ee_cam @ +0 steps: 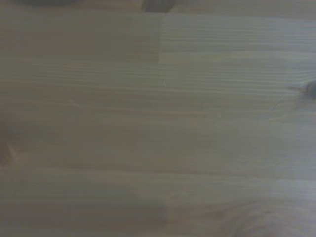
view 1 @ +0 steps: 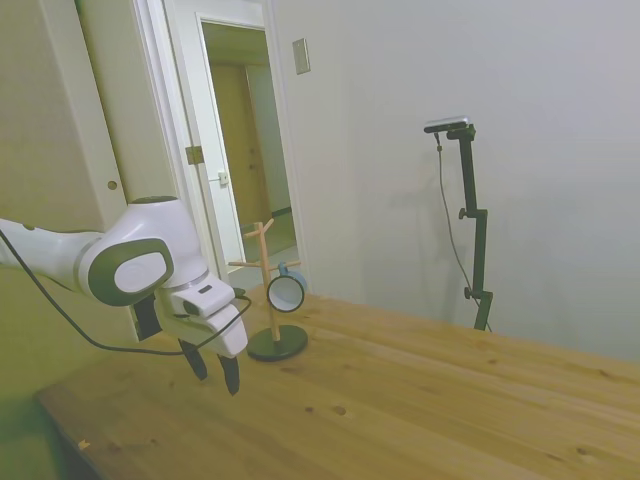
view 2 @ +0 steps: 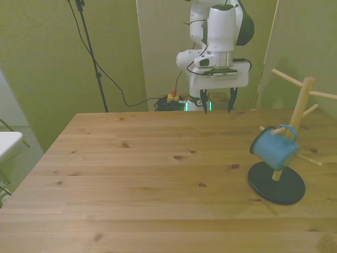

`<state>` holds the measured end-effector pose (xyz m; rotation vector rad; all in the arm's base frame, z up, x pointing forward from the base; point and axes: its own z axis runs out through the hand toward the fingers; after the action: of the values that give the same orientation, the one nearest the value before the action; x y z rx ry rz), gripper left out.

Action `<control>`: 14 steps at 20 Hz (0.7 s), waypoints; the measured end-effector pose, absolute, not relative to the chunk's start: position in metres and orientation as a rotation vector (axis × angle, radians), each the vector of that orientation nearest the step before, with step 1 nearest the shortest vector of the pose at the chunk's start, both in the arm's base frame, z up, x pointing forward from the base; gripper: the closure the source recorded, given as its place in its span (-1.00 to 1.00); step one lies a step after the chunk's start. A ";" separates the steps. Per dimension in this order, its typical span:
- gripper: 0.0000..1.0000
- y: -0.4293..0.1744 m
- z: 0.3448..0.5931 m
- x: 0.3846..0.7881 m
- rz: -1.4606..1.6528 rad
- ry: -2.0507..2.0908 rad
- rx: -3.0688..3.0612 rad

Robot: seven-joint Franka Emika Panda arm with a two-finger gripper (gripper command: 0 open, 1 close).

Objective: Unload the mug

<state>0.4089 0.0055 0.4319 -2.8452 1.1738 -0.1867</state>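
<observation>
- The teal mug (view 2: 274, 148) hangs by its handle on a lower peg of the wooden mug tree (view 2: 298, 118), tilted, with its pale mouth turned toward the side camera (view 1: 286, 293).
- The mug tree stands upright on its round dark base (view 2: 276, 182) near the front view's right edge of the table (view 2: 158, 179); its other pegs are bare.
- The gripper (view 2: 217, 101) hovers over the far part of the table, well apart from the mug and the tree, pointing down; in the side view (view 1: 215, 368) it hangs above bare wood.
- The jaws stand open and hold nothing.
- The wrist view shows only blurred table planks (ee_cam: 158, 128), with no mug in sight.
- Judged from this, the unloading is not yet begun: the mug is on its peg, untouched. What is left is to reach the mug, grip it, lift it off the peg and set it on the table.
</observation>
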 end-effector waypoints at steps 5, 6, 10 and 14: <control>-1.00 -0.003 0.440 0.416 -0.257 1.185 -2.819; -1.00 -0.009 0.446 0.421 -0.295 1.194 -2.802; -1.00 -0.034 0.467 0.446 -0.485 1.202 -2.749; -1.00 -0.043 0.464 0.479 -0.627 1.140 -2.718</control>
<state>0.4785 -0.0434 0.4643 -2.7177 1.1399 -0.6265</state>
